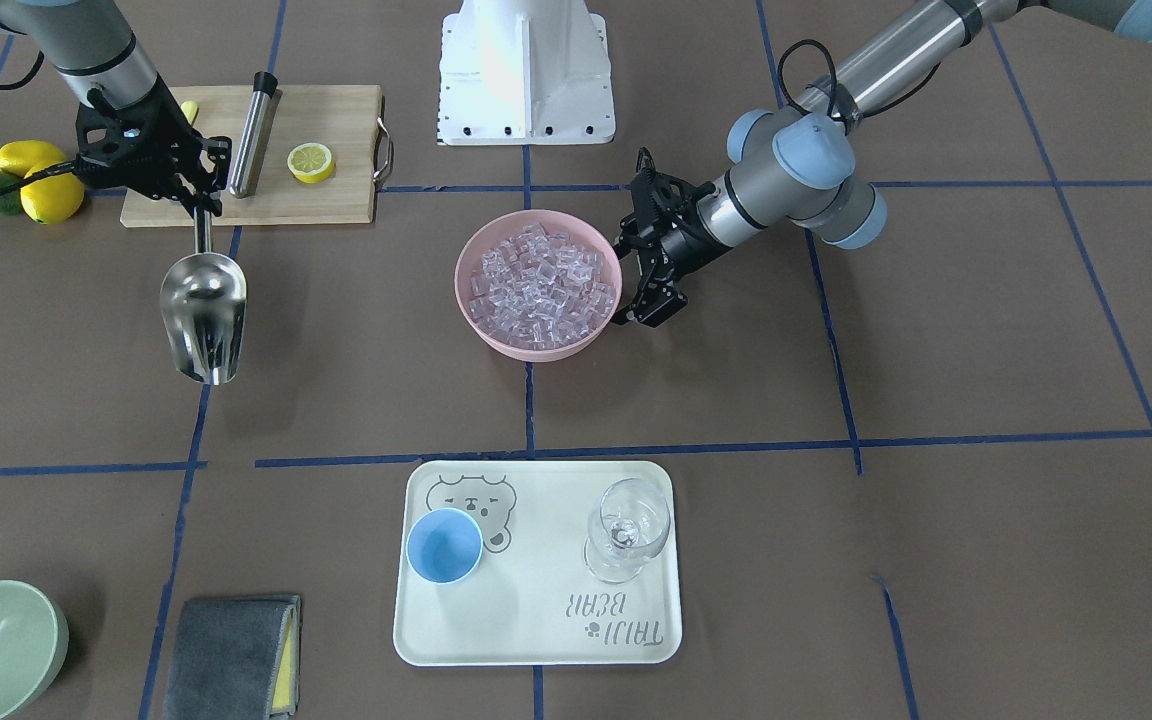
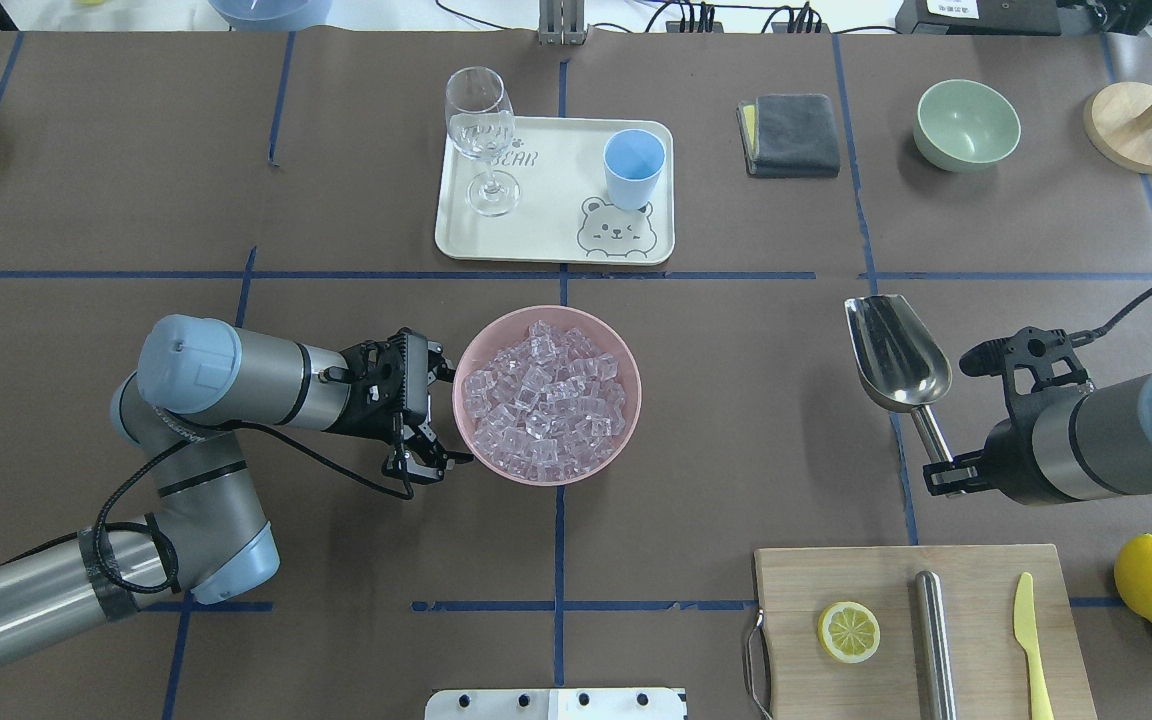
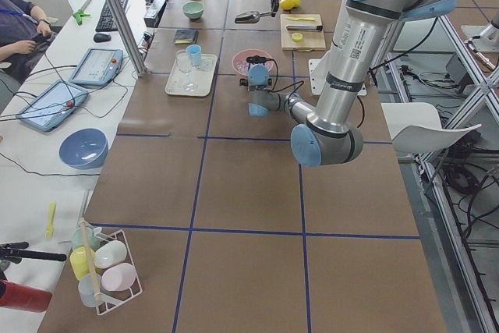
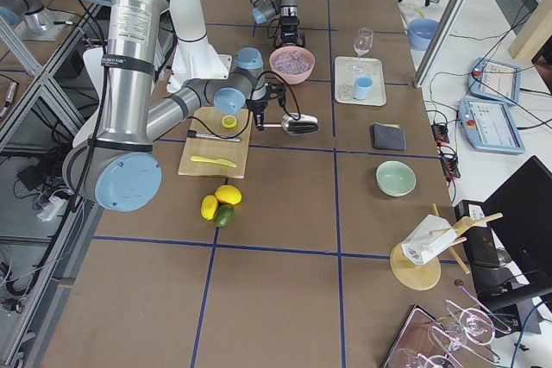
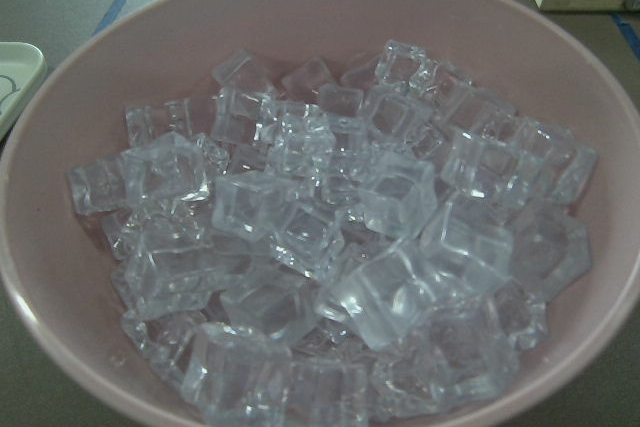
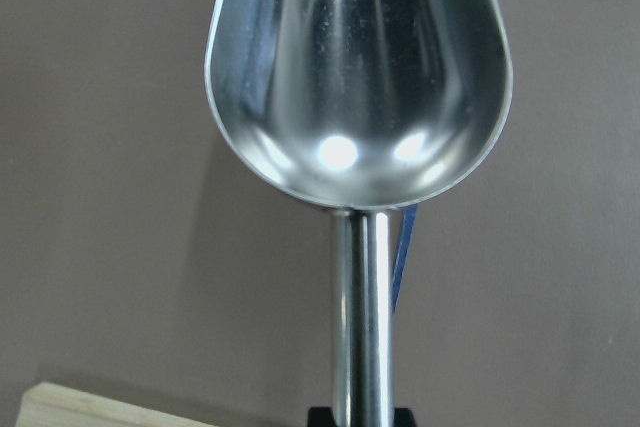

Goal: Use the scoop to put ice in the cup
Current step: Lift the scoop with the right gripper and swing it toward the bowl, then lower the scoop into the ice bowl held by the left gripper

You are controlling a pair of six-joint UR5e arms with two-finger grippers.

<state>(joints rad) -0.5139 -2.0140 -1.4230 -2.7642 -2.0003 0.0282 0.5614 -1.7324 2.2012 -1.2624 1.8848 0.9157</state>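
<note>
The scoop (image 2: pixel 898 352) is grasped by the right gripper (image 2: pixel 939 472) well right of the ice (image 2: pixel 546 400); the left gripper is open at the pink bowl (image 2: pixel 633 385).

Our left arm (image 2: pixel 236 375) reaches in low from the left side. Its elbow is folded back on itself and its forearm lies nearly level, pointing toward the middle. The wrist ends in the left gripper (image 2: pixel 436 458), turned sideways, with the jaws at the left rim of the pink bowl (image 2: pixel 616 340). They are open and do not pinch it. Our right arm (image 2: pixel 1106 430) reaches in from the right side, its forearm also close to level. The right gripper (image 2: pixel 941 472) has its jaws closed on the thin handle of the scoop (image 2: pixel 896 350), with the trough facing up and pointing away from us.
</note>
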